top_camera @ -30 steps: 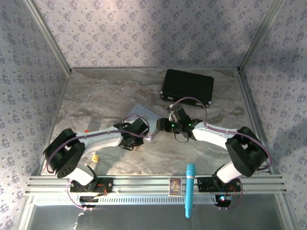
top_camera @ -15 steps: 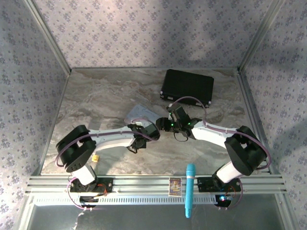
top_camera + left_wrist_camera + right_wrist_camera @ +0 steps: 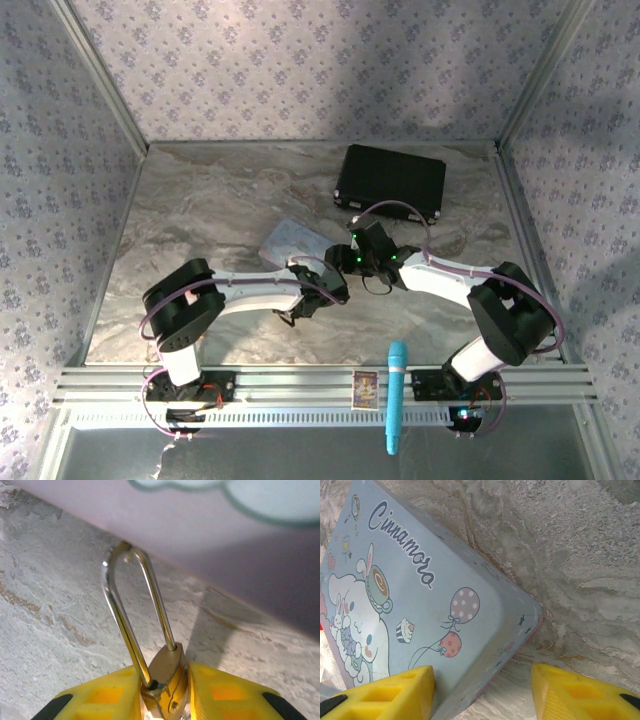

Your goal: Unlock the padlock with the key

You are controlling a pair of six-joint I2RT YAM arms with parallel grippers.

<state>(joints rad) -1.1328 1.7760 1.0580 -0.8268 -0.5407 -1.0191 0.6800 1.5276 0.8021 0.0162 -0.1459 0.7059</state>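
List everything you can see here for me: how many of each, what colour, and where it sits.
padlock: one, brass with a silver shackle, clamped in the left end effector, beside the tin
tin: one, pale blue with a cartoon print, middle of the table
case: one, black, far right of the table
cylinder: one, turquoise, on the near rail
card: one, small and dark, on the near rail beside the cylinder
table: one, grey marble pattern
left arm and right arm: two, white and black, reaching toward the middle
left end effector: yellow fingers, shut on the padlock
right end effector: yellow fingers, open, above the tin's corner
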